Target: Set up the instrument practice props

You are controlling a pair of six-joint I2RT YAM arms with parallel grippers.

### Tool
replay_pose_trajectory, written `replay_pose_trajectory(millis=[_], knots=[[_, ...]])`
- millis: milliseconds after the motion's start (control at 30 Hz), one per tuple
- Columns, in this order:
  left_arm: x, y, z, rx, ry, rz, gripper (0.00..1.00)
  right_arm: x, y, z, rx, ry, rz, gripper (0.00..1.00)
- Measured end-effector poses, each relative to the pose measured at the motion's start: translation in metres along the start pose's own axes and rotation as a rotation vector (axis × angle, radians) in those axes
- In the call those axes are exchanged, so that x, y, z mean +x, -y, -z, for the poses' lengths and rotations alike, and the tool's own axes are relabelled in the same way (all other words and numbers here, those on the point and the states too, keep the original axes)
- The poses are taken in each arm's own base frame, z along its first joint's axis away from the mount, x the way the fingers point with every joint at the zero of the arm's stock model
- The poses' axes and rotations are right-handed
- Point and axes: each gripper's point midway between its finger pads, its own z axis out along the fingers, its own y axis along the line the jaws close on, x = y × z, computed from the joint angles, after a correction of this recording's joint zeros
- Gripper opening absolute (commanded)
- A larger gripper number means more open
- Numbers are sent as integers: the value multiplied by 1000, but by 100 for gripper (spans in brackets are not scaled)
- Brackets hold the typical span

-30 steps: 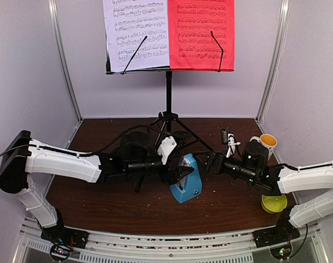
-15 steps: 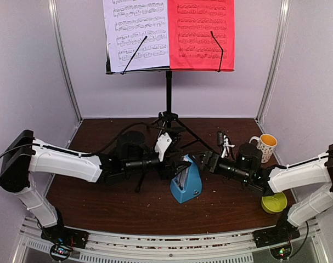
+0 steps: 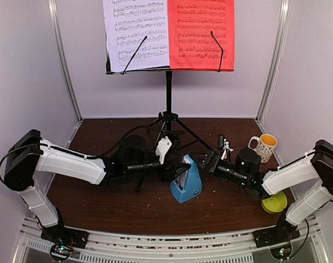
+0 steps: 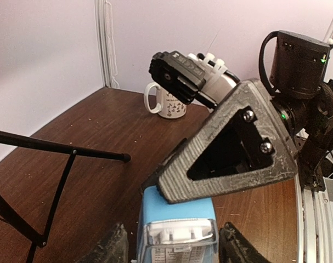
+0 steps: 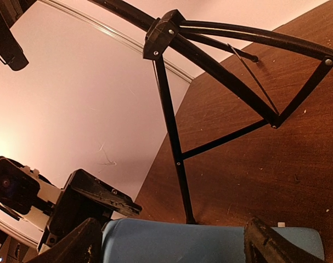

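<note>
**Left gripper** [image 4: 176, 249]: The jaws stand apart, one on each flank of the metronome [image 3: 186, 181], near its top. Each finger sits just beside the blue casing. Whether either one presses on it cannot be told.

**Metronome:** It is blue and stands upright on the table [image 3: 128, 203], between both pairs of jaws. Its cover cannot be made out clearly. Judged the one prop not yet settled.

**Right gripper** [image 5: 174, 244]: The jaws are spread wide with the blue body between them, and no grip shows. In the left wrist view one of its fingers lies over the metronome's top, above the left jaws. Contact there cannot be told.

**Music stand** [image 3: 168, 93]: It stands upright beyond both pairs of jaws with its tripod spread. Judged done.

**White sheet** [image 3: 136, 33] and **red sheet** [image 3: 202, 33]: They sit side by side on the stand's desk, white on the left, each under a wire holder. Judged done.

**Left to do:** By judgement only the metronome remains. Whether its cover or its position needs work cannot be told.

**Obstructions:** One stand leg runs to the left of the left jaws, and others cross just beyond the right jaws. These are the likeliest snag.

**Other things around:**
- Mug [image 3: 263, 147]: it stands behind the right wrist, well apart from the jaws.
- Yellow bowl [image 3: 274, 204]: it sits beside the right forearm, well apart from the jaws.
</note>
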Motion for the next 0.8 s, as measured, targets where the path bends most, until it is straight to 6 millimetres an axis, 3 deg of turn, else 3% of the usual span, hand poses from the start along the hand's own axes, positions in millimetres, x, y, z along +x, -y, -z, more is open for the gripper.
replay_pose_trajectory(millis=[600, 800], knots=[[1, 1, 1, 14, 17, 8, 23, 5, -2, 2, -28, -17, -15, 86], [2, 2, 4, 13, 41, -5, 17, 5, -1, 3, -40, 0, 2, 83]])
